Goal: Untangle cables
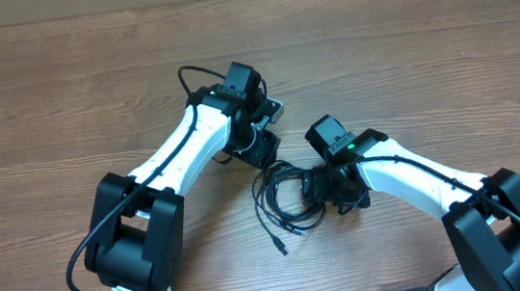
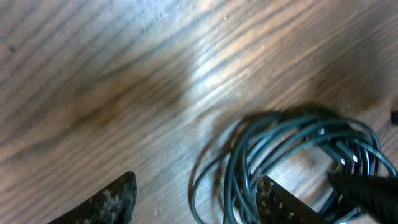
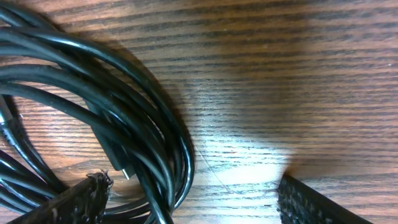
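Lying on the wooden table [image 1: 50,80], the cables [image 1: 283,193] form one loose coil of thin black cord, with several loops overlapping and one plug end [image 1: 282,249] stretched out toward the near edge. The left gripper [image 2: 194,208] hangs above the coil's upper-left edge, jaws parted, outer loops below its fingers, nothing clamped. The right gripper [image 3: 186,208] sits at the coil's right side, jaws wide apart, one finger [image 3: 68,202] over the strands, no grip made.
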{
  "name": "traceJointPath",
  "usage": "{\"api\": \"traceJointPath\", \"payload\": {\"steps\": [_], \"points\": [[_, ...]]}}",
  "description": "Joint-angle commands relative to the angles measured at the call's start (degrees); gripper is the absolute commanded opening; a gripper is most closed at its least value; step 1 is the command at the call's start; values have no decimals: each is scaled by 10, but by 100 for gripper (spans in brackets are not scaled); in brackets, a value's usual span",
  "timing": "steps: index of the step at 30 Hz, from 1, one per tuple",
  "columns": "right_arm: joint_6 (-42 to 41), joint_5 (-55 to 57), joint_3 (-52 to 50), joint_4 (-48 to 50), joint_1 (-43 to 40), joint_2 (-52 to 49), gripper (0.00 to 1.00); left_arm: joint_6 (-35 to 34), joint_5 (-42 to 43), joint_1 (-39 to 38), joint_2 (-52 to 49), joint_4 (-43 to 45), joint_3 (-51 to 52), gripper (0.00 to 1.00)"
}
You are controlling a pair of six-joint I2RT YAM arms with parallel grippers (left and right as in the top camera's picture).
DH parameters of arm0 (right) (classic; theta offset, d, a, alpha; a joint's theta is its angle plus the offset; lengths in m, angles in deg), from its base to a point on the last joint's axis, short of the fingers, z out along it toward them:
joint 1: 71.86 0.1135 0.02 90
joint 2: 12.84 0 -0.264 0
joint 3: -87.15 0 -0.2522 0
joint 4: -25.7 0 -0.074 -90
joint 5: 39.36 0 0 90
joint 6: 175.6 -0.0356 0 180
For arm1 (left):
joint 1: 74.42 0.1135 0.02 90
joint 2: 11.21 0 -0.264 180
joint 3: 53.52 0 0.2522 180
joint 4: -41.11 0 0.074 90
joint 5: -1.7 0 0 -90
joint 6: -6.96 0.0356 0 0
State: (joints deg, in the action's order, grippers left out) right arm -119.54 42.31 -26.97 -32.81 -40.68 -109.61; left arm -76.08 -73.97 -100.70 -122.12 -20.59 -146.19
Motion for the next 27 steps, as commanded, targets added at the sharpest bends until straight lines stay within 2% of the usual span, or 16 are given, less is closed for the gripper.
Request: {"api": "traceJointPath", "payload": {"steps": [1,9,18,27], "points": [[-2,28,-14,5,0,-32,86,-6,7,-5,-3,28,37,62],[-2,28,-14,6,0,-32,86,-5,10,-5,-3,69,68,61],[-2,33,-14,5,0,-32,86,25,94,4,-3,73,68,64],[-2,33,-14,6,0,-32,86,19,-6,-14,-4,90,98,61]]}}
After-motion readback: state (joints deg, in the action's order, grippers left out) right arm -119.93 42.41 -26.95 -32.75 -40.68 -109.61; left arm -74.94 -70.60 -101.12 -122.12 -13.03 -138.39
